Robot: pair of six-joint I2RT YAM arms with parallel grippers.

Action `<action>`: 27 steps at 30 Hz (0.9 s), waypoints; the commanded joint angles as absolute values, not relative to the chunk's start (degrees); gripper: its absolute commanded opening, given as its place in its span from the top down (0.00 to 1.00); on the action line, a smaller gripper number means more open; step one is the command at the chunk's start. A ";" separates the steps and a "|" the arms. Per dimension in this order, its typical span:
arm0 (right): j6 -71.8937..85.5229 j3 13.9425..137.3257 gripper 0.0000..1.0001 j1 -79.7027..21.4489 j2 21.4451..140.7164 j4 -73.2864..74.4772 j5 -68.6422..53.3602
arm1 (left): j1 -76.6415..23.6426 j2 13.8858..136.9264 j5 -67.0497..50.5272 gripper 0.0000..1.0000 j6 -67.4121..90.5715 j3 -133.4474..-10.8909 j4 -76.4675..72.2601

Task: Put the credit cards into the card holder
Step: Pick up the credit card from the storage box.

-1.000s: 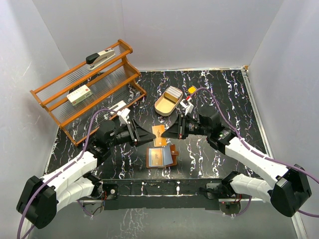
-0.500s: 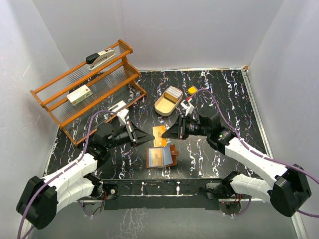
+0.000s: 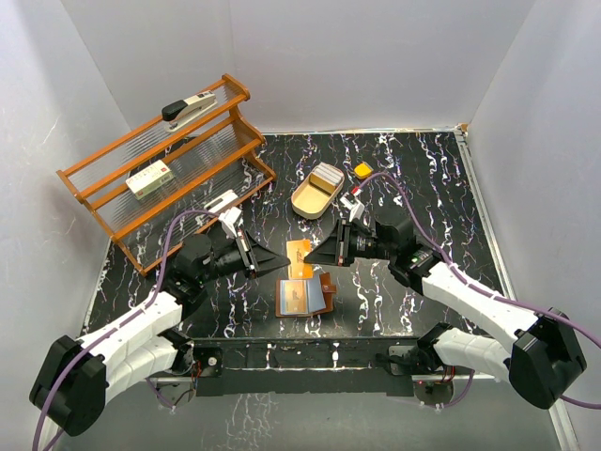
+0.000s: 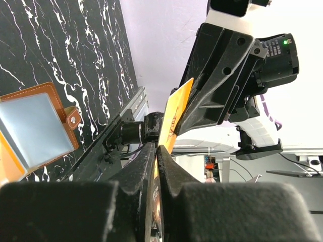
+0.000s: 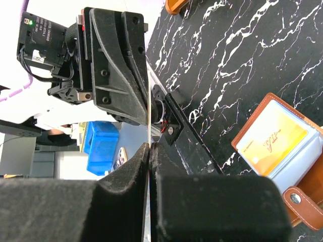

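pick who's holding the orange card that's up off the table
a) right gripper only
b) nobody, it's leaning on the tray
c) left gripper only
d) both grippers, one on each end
d, the orange card is in the air with the left gripper shut on one end and the right gripper shut on the other.

card holder (image 4: 38,126) clipped at edge, orange card (image 4: 175,113) — base hidden in left claw (image 4: 157,148)
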State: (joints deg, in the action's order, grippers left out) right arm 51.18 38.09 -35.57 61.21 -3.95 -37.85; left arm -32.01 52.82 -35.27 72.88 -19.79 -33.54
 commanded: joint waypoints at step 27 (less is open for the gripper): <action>42.41 40.78 0.55 -35.83 60.28 13.18 -21.00 | -32.20 49.35 -29.53 1.00 59.75 -18.54 -21.11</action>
State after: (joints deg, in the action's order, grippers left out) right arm 45.98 37.71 -35.66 60.12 9.63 -26.41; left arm -32.05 50.13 -31.64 64.14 -19.49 -25.80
